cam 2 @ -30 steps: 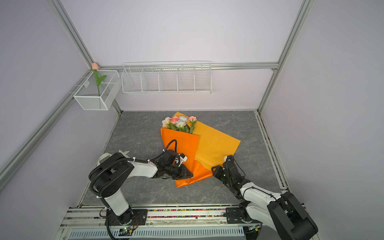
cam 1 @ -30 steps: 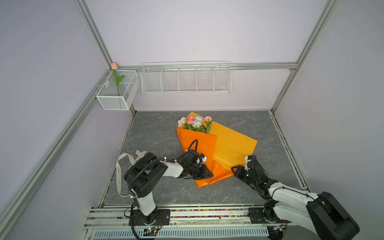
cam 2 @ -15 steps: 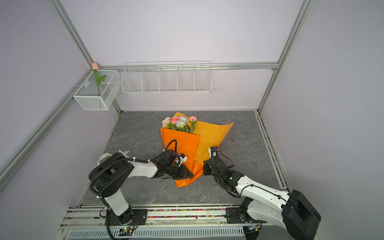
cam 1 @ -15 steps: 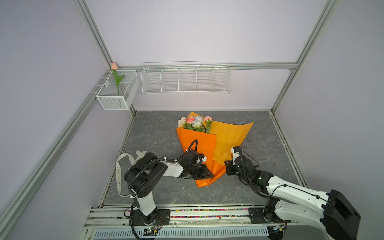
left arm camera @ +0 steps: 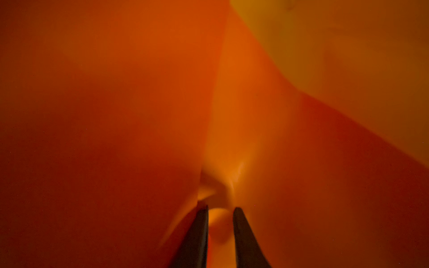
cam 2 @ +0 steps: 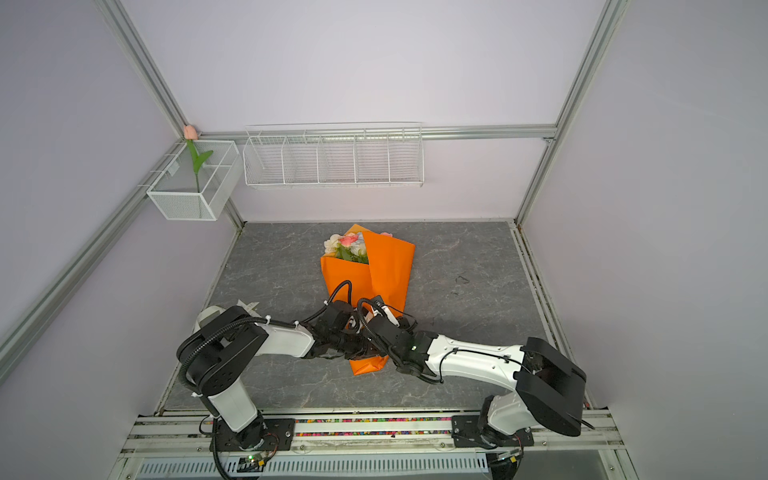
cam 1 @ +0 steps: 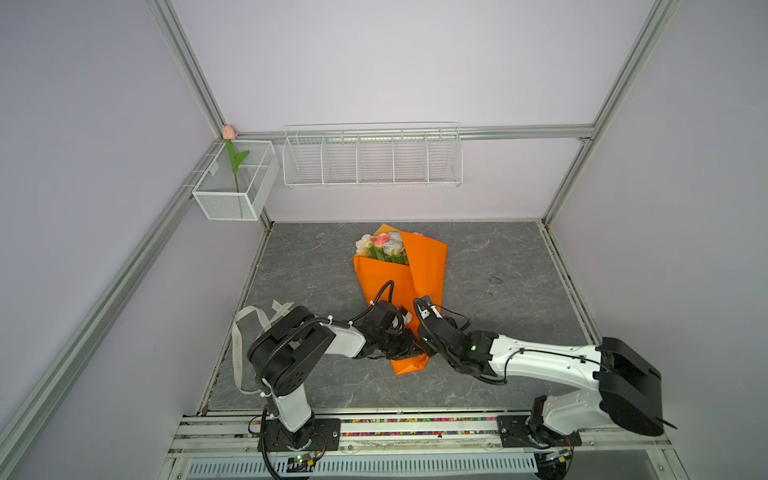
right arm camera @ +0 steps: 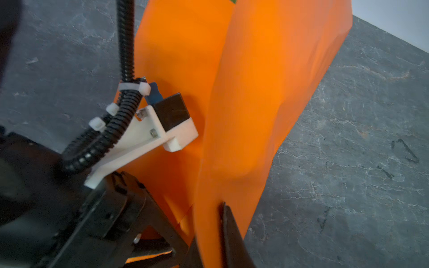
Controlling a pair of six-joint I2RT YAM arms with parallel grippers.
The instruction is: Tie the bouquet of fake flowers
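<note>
Left fingers (left arm camera: 242,241), right fingers (right arm camera: 232,239) — both pinching the orange wrapping paper (cam 1: 428,266), folded over the bouquet (cam 1: 382,245)

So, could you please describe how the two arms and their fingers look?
The left arm and right arm have white shells and black joints. Black corrugated cable, held by white zip ties, loops at the left wrist. Fingers are slim, black, tapered.
</note>
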